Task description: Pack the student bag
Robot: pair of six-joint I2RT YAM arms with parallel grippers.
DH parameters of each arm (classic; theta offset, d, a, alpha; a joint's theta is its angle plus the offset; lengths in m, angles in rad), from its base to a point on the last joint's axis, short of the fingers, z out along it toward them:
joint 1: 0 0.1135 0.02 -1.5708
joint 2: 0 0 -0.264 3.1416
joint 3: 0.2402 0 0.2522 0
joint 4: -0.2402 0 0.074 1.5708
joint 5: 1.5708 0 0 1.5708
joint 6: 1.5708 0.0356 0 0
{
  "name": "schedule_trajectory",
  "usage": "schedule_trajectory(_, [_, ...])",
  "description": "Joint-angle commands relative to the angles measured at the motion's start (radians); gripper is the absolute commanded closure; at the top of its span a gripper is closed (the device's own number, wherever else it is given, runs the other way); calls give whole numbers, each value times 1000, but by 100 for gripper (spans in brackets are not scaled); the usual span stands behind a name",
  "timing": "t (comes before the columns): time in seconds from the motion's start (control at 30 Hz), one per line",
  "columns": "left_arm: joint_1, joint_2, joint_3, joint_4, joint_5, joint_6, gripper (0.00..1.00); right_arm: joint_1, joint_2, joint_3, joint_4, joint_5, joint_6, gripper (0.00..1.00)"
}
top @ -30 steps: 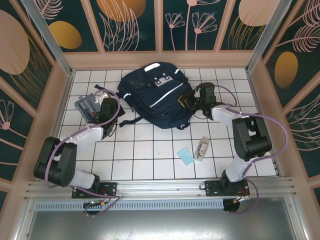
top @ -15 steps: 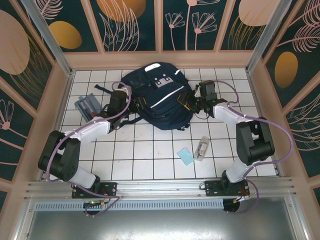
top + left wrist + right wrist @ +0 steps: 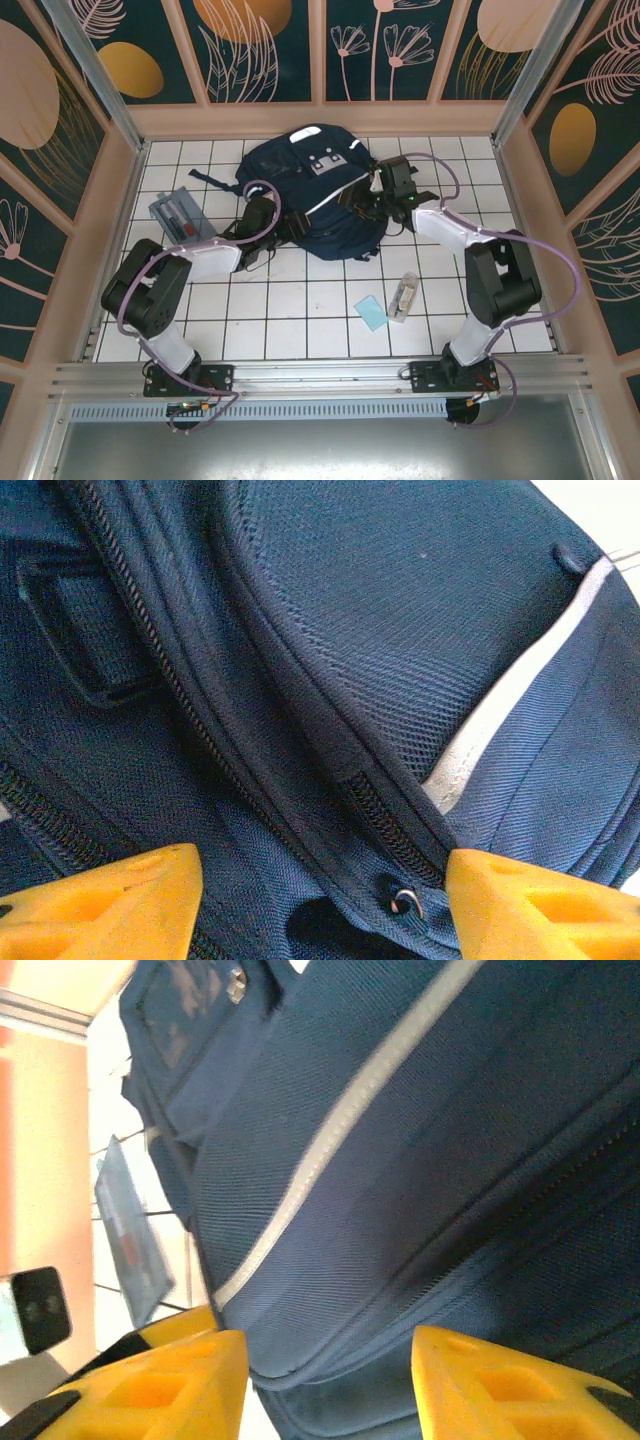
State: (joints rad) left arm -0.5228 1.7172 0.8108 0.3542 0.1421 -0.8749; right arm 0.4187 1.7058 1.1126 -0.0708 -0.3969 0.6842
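Access to the student bag [image 3: 312, 195] seems the step in hand: left gripper [image 3: 320, 890] and right gripper [image 3: 330, 1375] sit open-jawed at it, and pinching the zipper pull [image 3: 403, 902] looks next.

The white tiled counter [image 3: 300, 300] holds four things. A big navy-blue cloth student bag [image 3: 310, 185] lies at the back. A flat grey pouch [image 3: 175, 213] lies to its left. Near the front right, a small light-blue card [image 3: 371, 312] lies just beside a clear plastic packet [image 3: 404, 296].

White tiled floor [image 3: 300, 300] with dark grout lines, boxed in by teal wall panels [image 3: 260, 50] with peach leaves and orange blobs, metal rail [image 3: 320, 375] along the near edge.
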Motion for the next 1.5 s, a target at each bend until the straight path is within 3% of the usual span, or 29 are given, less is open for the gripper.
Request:
schedule_trajectory(0.0, [4,76,28,108,2,-81,33,-10,45,-94,120,-15,59,49])
schedule_trajectory(0.1, [4,110,37,165,19,-111,39,-9,41,-147,158,-21,71,39])
schedule_trajectory(0.27, [4,127,94,165,-7,-101,77,-10,36,-156,140,0,45,32])
schedule_trajectory(0.4, [5,129,139,178,6,-105,100,-8,52,-164,147,-16,49,31])
schedule_trajectory(0.83, [4,-34,149,183,32,-168,100,-27,-130,-157,51,11,-5,31])
schedule_trajectory(1.17, [5,-57,142,202,69,-201,100,-70,-95,-62,38,-5,-60,31])
schedule_trajectory(1.2, [7,-63,137,177,61,-191,99,-69,-81,-6,-19,34,-92,31])
schedule_trajectory(1.3, [6,-83,92,159,39,-178,80,-80,-3,140,-180,119,-127,35])
schedule_trajectory(1.47, [6,-101,23,146,18,-166,58,-109,87,146,-145,109,-64,43])
